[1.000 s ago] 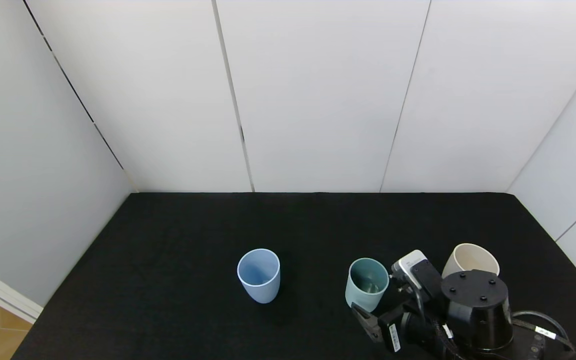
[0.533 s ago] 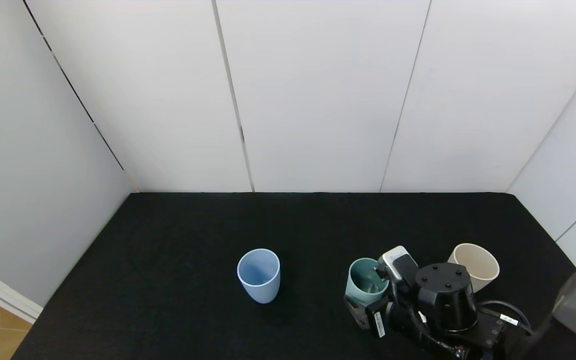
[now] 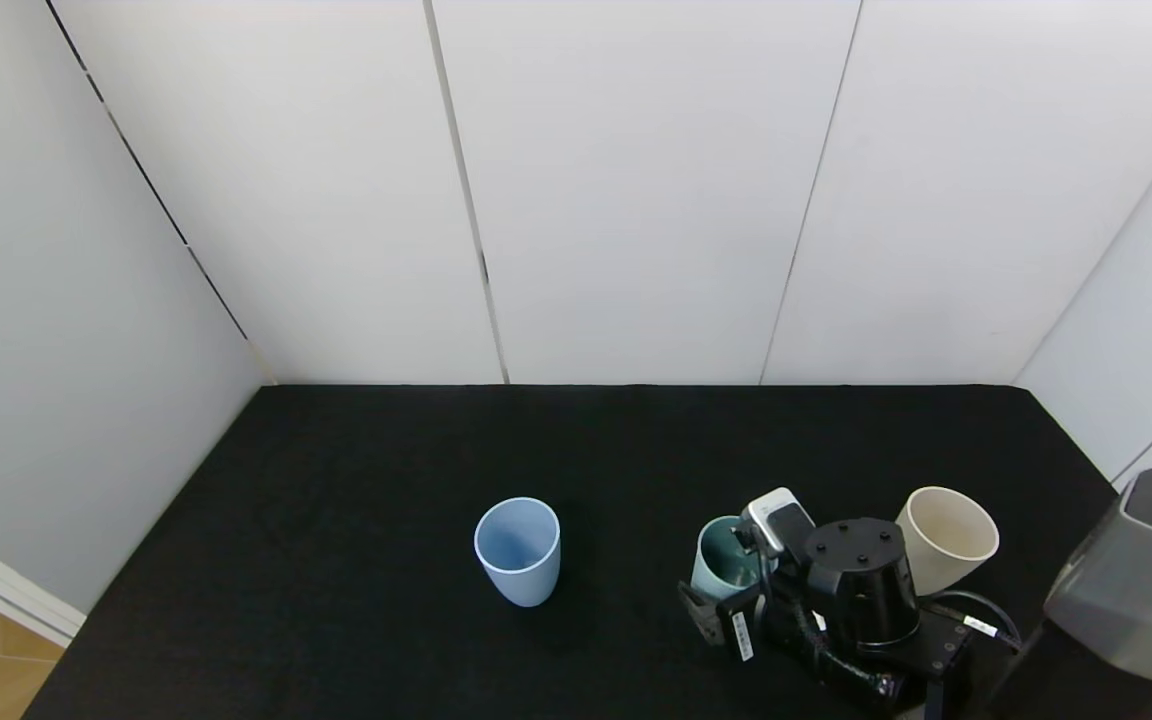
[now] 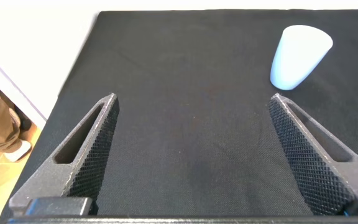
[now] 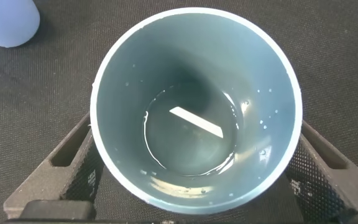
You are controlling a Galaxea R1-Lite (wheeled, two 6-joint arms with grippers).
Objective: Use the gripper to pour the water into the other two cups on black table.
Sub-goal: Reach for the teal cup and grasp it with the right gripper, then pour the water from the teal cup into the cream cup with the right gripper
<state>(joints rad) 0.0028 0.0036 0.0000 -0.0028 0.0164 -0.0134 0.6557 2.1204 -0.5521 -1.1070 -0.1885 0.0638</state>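
Between the right end effector's (image 5: 194, 174) fingers — teal cup (image 5: 196, 106), water (image 5: 191, 140) inside.

Black cloth surface (image 3: 386, 470), light blue cup (image 3: 517, 549) mid near front edge, teal cup (image 3: 721, 560) & cream cup (image 3: 948, 537) toward front-right corner

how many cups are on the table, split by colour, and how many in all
light blue cup: 1
teal cup: 1
cream cup: 1
total: 3 cups on the black table
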